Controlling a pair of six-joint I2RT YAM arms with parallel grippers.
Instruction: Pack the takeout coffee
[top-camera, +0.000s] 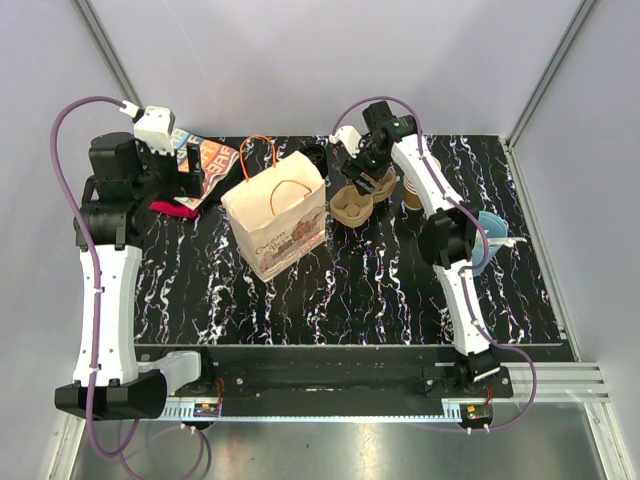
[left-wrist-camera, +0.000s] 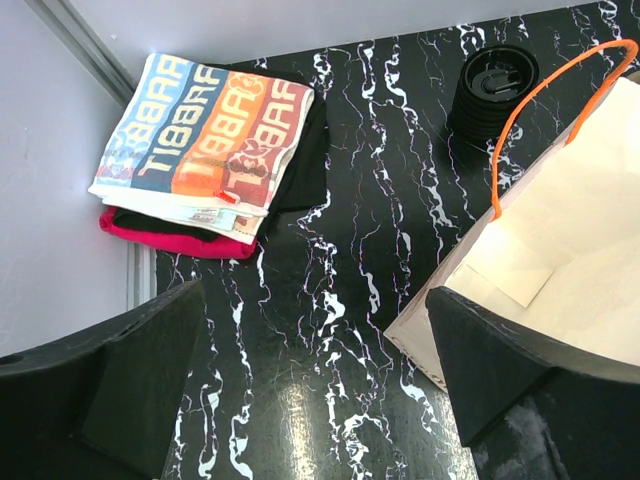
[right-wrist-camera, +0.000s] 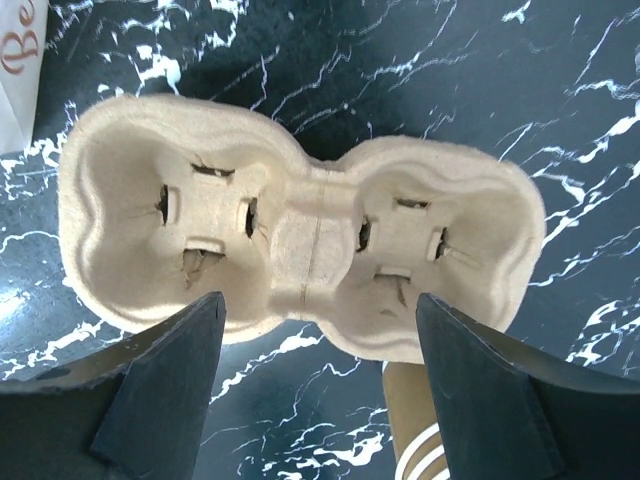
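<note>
- **Right gripper** (right-wrist-camera: 320, 300): fingers parted wide and holding nothing. It hangs above the two-well pulp cup carrier (right-wrist-camera: 300, 240).
- **Carrier:** lies flat on the marbled table (top-camera: 350, 290), just right of the paper bag (top-camera: 278, 215). Both wells are empty.
- **Left gripper** (left-wrist-camera: 315, 292): fingers spread fully, empty, over bare table at the bag's left, beside its open mouth.
- **Takeout coffee:** I find no lidded kraft cup in any view. It may be hidden under my right arm.
- **Stack of black lids** (left-wrist-camera: 492, 85): behind the bag.
- **Stack of paper cups** (top-camera: 412, 195): on the carrier's far side from the bag.
- **Handling note:** I judge the carrier set down and free of the jaws. I'd rise straight up with both fingers off its rim so it doesn't skid toward the bag. Then I'd locate the coffee before reaching.
</note>
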